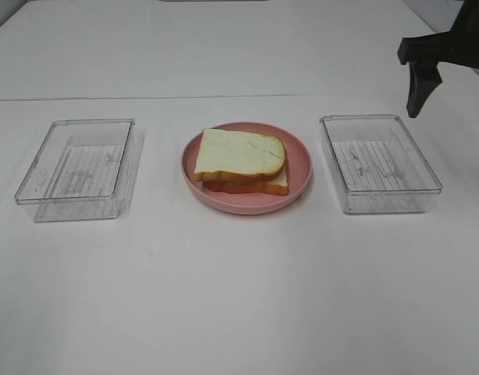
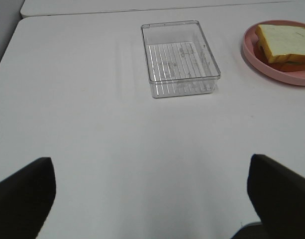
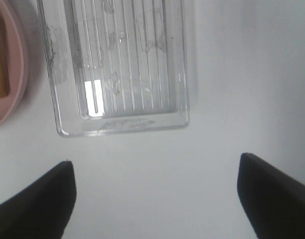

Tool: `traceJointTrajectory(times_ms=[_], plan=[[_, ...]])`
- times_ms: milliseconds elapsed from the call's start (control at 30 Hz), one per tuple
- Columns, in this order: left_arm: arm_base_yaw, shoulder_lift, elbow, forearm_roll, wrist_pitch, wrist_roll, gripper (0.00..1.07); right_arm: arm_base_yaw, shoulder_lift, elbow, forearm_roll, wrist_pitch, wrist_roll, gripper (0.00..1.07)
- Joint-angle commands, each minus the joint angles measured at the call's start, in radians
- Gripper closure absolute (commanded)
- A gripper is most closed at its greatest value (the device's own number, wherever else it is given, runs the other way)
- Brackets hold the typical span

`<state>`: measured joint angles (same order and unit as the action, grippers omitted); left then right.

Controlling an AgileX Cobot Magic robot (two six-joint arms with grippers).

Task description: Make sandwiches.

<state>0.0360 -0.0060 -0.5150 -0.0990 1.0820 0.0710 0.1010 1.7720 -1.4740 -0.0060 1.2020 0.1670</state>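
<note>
Sandwich [image 1: 241,164] stacked on pink plate [image 1: 300,181], midway between two clear trays [image 1: 73,160] [image 1: 380,162]. Probably light, soft toy foam, layers loose and apt to slide; best pinched across both bread edges from above. Left gripper [image 2: 147,194] spread wide over bare table [image 2: 92,129], holding nothing. Right gripper [image 3: 154,194] also wide apart, empty, hovering just beside right tray.

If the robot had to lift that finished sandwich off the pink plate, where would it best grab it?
Probably across the sandwich at its two long crust edges, coming straight down from above. It lies flat, layered, in the middle of the pink plate, whose raised rim blocks a low sideways approach. Jaws pinching the whole stack's sides would likely keep the layers together.
</note>
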Motion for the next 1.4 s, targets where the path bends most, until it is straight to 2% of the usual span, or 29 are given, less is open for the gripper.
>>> traceJointTrajectory(times_ms=[33,67,100,133,167,200,233,300,333,400,433,467,533,567,633,667,700,767,800,833,867,933,967,1200,1267,1400], plan=[[0.001,-0.017,0.000,-0.011,-0.006,-0.006,0.06,-0.001,-0.166,0.164,-0.014,-0.041,0.000,0.26],[0.001,-0.017,0.000,-0.011,-0.006,-0.006,0.06,-0.001,-0.212,0.207,-0.012,-0.050,0.002,0.26],[0.001,-0.017,0.000,-0.011,-0.006,-0.006,0.06,-0.001,-0.212,0.207,-0.012,-0.050,0.002,0.26],[0.001,-0.017,0.000,-0.011,-0.006,-0.006,0.06,-0.001,-0.307,0.290,-0.010,-0.067,0.006,0.26],[0.001,-0.017,0.000,-0.011,-0.006,-0.006,0.06,-0.001,-0.345,0.322,-0.010,-0.072,0.008,0.26],[0.001,-0.017,0.000,-0.011,-0.006,-0.006,0.06,-0.001,-0.345,0.322,-0.010,-0.072,0.008,0.26],[0.001,-0.017,0.000,-0.011,-0.006,-0.006,0.06,-0.001,-0.435,0.387,-0.011,-0.083,0.013,0.26],[0.001,-0.017,0.000,-0.011,-0.006,-0.006,0.06,-0.001,-0.485,0.420,-0.011,-0.089,0.014,0.26],[0.001,-0.017,0.000,-0.011,-0.006,-0.006,0.06,-0.001,-0.575,0.478,-0.011,-0.097,0.014,0.26],[0.001,-0.017,0.000,-0.011,-0.006,-0.006,0.06,-0.001,-0.624,0.505,-0.011,-0.101,0.014,0.26],[0.001,-0.017,0.000,-0.011,-0.006,-0.006,0.06,-0.001,-0.722,0.547,-0.011,-0.101,0.014,0.27],[0.001,-0.017,0.000,-0.011,-0.006,-0.006,0.06,-0.001,-0.722,0.547,-0.011,-0.101,0.014,0.27],[0.001,-0.017,0.000,-0.012,-0.006,-0.006,0.06,-0.001,-0.860,0.612,-0.011,-0.101,-0.009,0.27],[0.001,-0.017,0.000,-0.012,-0.006,-0.006,0.06,-0.001,-0.860,0.612,-0.011,-0.101,-0.009,0.27],[0.001,-0.017,0.000,-0.012,-0.006,-0.006,0.06,-0.001,-0.995,0.683,-0.011,-0.103,-0.028,0.27],[0.001,-0.017,0.000,-0.012,-0.006,-0.006,0.06,-0.001,-0.995,0.683,-0.011,-0.103,-0.028,0.27],[0.001,-0.017,0.000,-0.012,-0.006,-0.006,0.06,-0.001,-1.091,0.735,-0.011,-0.114,-0.038,0.27],[0.001,-0.017,0.000,-0.012,-0.006,-0.006,0.06,-0.001,-1.129,0.756,-0.011,-0.120,-0.039,0.27],[0.001,-0.017,0.000,-0.013,-0.006,-0.006,0.06,-0.001,-1.209,0.804,-0.011,-0.137,-0.039,0.27],[0.001,-0.017,0.000,-0.013,-0.006,-0.006,0.06,-0.001,-1.209,0.804,-0.011,-0.137,-0.039,0.27],[0.001,-0.017,0.000,-0.013,-0.006,-0.006,0.06,-0.001,-1.294,0.855,-0.011,-0.151,-0.039,0.27],[0.001,-0.017,0.000,-0.013,-0.006,-0.006,0.06,-0.001,-1.335,0.881,-0.011,-0.153,-0.039,0.27],[0.001,-0.017,0.000,-0.013,-0.006,-0.006,0.06,-0.001,-1.406,0.923,-0.011,-0.152,-0.042,0.27],[0.001,-0.017,0.000,-0.013,-0.006,-0.006,0.06,-0.001,-1.595,0.987,-0.010,-0.128,-0.064,0.27],[0.001,-0.017,0.000,-0.013,-0.006,-0.006,0.06,-0.001,-1.705,1.006,-0.010,-0.113,-0.064,0.27],[0.001,-0.017,0.000,-0.015,-0.006,-0.006,0.06,-0.001,-1.761,1.007,-0.011,-0.102,-0.064,0.27]])
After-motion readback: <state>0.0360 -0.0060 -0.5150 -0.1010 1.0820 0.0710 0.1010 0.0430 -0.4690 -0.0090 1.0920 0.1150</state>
